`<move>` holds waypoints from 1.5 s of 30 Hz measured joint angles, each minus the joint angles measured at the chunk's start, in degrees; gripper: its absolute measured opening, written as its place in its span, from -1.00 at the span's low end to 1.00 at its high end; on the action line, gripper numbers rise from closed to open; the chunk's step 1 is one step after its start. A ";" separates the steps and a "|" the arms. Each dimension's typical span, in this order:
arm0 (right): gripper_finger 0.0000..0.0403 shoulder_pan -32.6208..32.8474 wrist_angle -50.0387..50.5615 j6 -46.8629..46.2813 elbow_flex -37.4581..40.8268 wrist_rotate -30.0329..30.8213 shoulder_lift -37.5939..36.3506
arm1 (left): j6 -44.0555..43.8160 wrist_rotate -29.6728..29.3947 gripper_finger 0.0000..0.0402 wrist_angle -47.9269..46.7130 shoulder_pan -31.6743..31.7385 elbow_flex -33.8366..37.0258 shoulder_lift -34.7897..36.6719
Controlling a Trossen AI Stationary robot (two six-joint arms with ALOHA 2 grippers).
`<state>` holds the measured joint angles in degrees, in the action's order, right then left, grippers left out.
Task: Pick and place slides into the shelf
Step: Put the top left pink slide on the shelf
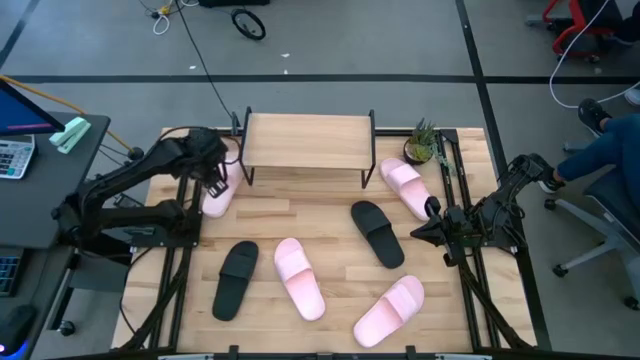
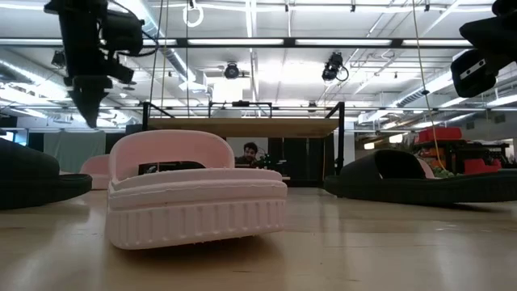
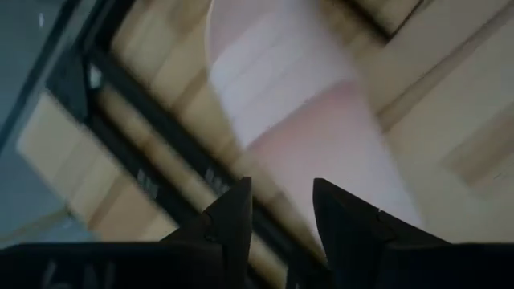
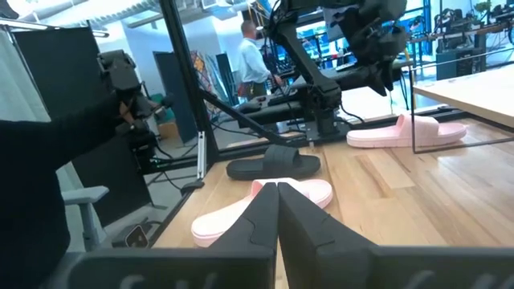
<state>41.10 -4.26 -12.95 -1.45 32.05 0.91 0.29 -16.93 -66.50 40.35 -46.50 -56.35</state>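
We had our left gripper [image 1: 216, 183] hanging jaws-open over the pink slide [image 1: 218, 190] at the shelf's [image 1: 306, 139] 8 o'clock corner, right gripper [image 1: 433, 229] shut and idle, so a sloppy drop could've clipped the shelf leg or squished the strap.

The shelf [image 1: 307, 140] stands at the table's [image 1: 320, 215] rear centre. One slide [image 1: 217, 190] lies beside its left end, another [image 1: 405, 187] beside its right end. Four slides [image 1: 299, 277] lie spread in front, nearer the table's front edge.
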 joint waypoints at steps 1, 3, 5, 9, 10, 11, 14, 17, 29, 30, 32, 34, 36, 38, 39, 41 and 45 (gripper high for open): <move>-0.93 -0.01 0.11 0.00 0.00 0.00 0.00 | 0.27 -0.03 -0.31 -1.29 1.36 0.00 0.12; -0.93 -0.01 0.18 0.00 0.00 0.01 0.00 | 1.15 0.14 -0.31 -2.48 3.93 0.00 0.12; -0.93 0.00 0.18 0.00 0.00 -0.02 0.00 | 3.15 0.27 -0.32 -2.28 6.68 0.00 0.16; -0.93 0.00 0.20 0.00 0.00 0.00 0.00 | 5.17 1.33 -0.32 0.78 12.06 0.00 0.10; -0.93 0.00 0.21 0.00 0.00 0.00 0.00 | 5.62 3.14 -0.32 1.41 13.53 0.00 0.10; -0.93 -0.01 0.21 0.00 0.00 0.00 0.00 | 6.23 5.63 -0.32 2.08 14.96 0.00 0.08; -0.93 0.00 0.36 0.00 0.00 0.00 0.00 | 6.35 12.99 -0.32 2.29 18.18 0.00 -0.17; -0.93 0.00 0.42 0.00 0.00 0.01 0.00 | 6.43 18.55 -0.32 2.76 19.61 0.00 -1.53; -0.93 0.00 0.42 0.00 0.00 0.02 0.00 | 17.17 18.76 -0.32 8.69 18.16 0.00 -7.44; -0.93 0.00 0.40 0.00 0.00 0.00 0.00 | 18.66 18.71 -0.32 8.68 17.76 0.00 -7.42; -0.93 0.00 0.40 0.00 0.00 0.02 0.00 | 23.03 18.54 -0.32 8.70 16.66 0.00 -7.46; -0.93 0.00 0.40 0.00 0.00 0.01 0.00 | 28.24 17.15 -0.32 8.72 15.42 0.00 -7.44; -0.93 0.00 0.40 0.00 0.00 0.01 0.00 | 32.43 13.51 -0.32 8.82 14.54 0.00 -7.46; -0.93 0.00 0.40 0.00 0.00 0.00 0.00 | 35.20 9.49 -0.32 9.36 14.08 0.00 -7.46; -0.93 0.00 0.40 0.00 0.00 0.00 0.00 | 36.51 8.14 -0.32 9.92 14.07 0.00 -7.45; -0.93 0.00 0.40 0.00 0.00 0.00 0.00 | 38.44 7.26 -0.32 10.92 14.43 0.00 -7.44; -0.93 0.00 0.40 0.00 0.00 0.00 0.00 | 38.62 7.32 -0.32 13.17 15.52 0.00 -7.44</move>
<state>41.10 -3.86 -12.95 -1.45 32.05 0.91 38.90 -9.61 -53.32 55.87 -46.50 -63.79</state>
